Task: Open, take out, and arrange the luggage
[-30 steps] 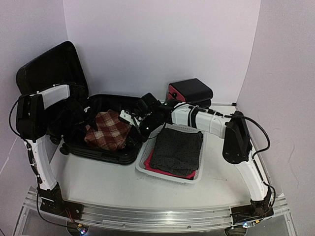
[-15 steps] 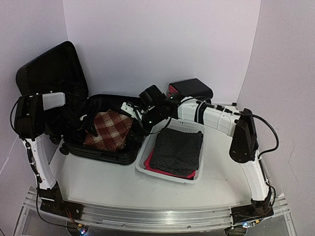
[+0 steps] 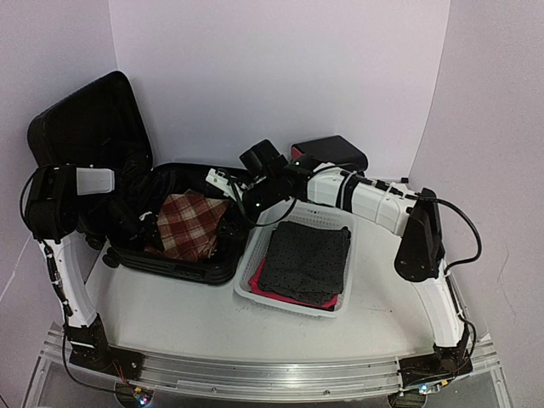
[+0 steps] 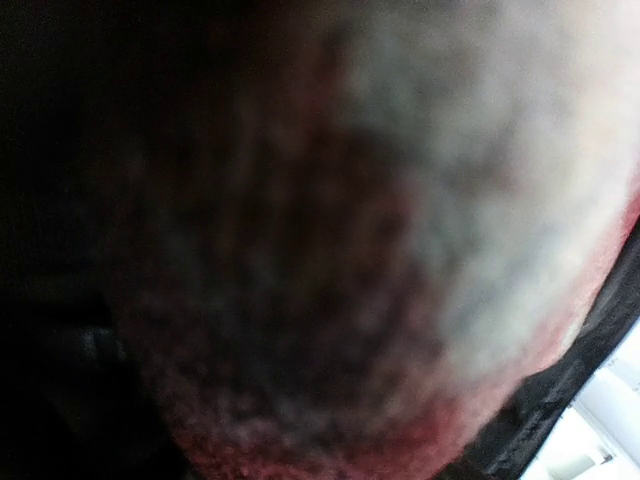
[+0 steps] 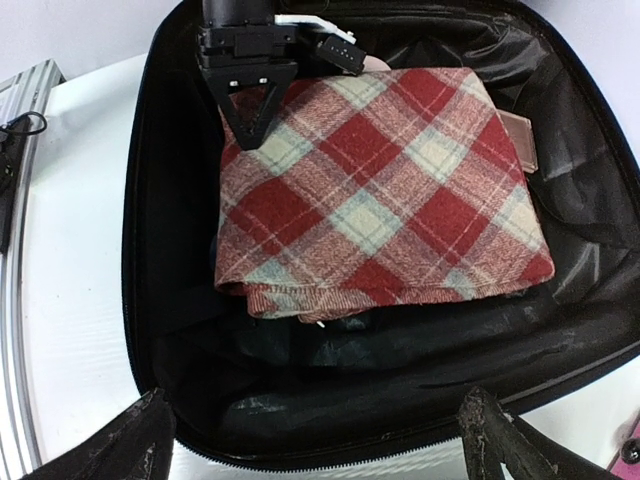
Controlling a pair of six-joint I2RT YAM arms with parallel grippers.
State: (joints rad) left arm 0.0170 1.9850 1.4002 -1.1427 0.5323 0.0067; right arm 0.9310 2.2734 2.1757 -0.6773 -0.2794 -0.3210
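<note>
We see plaid cloth (image 5: 380,190) in the open luggage (image 3: 178,262), below our spread right fingers (image 5: 140,445); left fingers' (image 5: 250,110) grip we cannot tell.

top: bright, even, soft shadows | left wrist: wholly blurred, dark at left (plaid cloth (image 4: 350,250) fills frame) | right wrist: sharp, luggage (image 5: 140,250) interior dark

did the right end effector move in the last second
Yes. In the top view the right end effector has moved slightly up.
</note>
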